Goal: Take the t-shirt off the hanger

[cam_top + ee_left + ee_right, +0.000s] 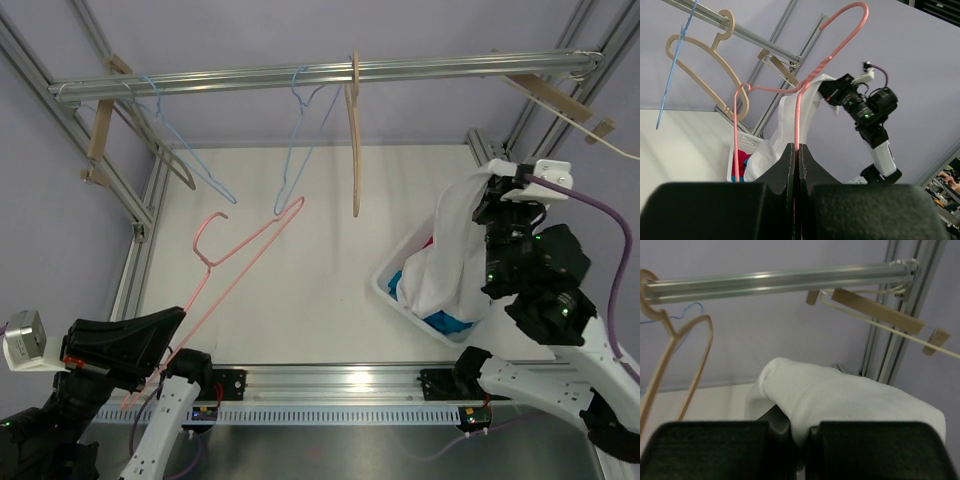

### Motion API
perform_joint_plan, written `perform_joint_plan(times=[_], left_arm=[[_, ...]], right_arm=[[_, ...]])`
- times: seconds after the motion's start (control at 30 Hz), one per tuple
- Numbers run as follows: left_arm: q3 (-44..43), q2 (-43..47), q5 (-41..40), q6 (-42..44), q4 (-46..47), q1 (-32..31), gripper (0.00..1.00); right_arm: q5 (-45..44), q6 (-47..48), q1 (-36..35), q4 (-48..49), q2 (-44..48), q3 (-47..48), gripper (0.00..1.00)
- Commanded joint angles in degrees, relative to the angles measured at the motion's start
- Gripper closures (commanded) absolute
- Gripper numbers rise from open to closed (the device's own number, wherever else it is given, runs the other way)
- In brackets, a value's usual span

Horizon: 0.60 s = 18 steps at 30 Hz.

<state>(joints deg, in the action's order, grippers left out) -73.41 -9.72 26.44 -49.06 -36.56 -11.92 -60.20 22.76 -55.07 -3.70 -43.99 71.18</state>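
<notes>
So the left arm sits low at the near-left corner, left gripper angled up and pinched tight on the pink hanger. The right arm is reared up on the right side, elbow bent, right gripper up high with its jaws nearly closed on a fold of shirt.

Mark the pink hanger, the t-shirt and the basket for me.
hanger [796, 120], left wrist view, upright wire below the twisted neck.
t-shirt [450, 250], top view, middle of the hanging cloth.
basket [392, 290], top view, left rim.
</notes>
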Motion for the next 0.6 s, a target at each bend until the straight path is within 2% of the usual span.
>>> perform_joint_plan(times=[0.0, 0.03, 0.23, 0.33, 0.47, 0.57], left_arm=[[0.28, 1.01, -1.3, 1.68, 2.19, 0.41, 1.0], [0.28, 1.1, -1.56, 1.95, 2.19, 0.41, 1.0], [2.12, 1.36, -2.62, 2.48, 2.28, 0.58, 1.0], [4.32, 1.72, -3.4, 2.3, 2.19, 0.94, 1.0], [4.59, 0.49, -3.67, 2.65, 2.19, 1.29, 1.0], [4.59, -0.3, -4.2, 3.44, 2.1, 1.64, 1.0]], right_arm=[[8.96, -22.12, 10.83, -13.87, -1.36, -4.36, 1.0], [9.31, -25.19, 13.9, -13.61, -0.93, -8.73, 1.0], [3.96, -45.05, 18.06, -13.78, 3.29, -23.69, 1.0], [5.53, -50.26, 21.13, -15.28, 1.89, -29.05, 1.0], [10.8, -62.47, 30.78, -20.28, -3.29, -31.97, 1.0], [12.91, -68.81, 35.1, -21.79, -4.44, -34.43, 1.0]])
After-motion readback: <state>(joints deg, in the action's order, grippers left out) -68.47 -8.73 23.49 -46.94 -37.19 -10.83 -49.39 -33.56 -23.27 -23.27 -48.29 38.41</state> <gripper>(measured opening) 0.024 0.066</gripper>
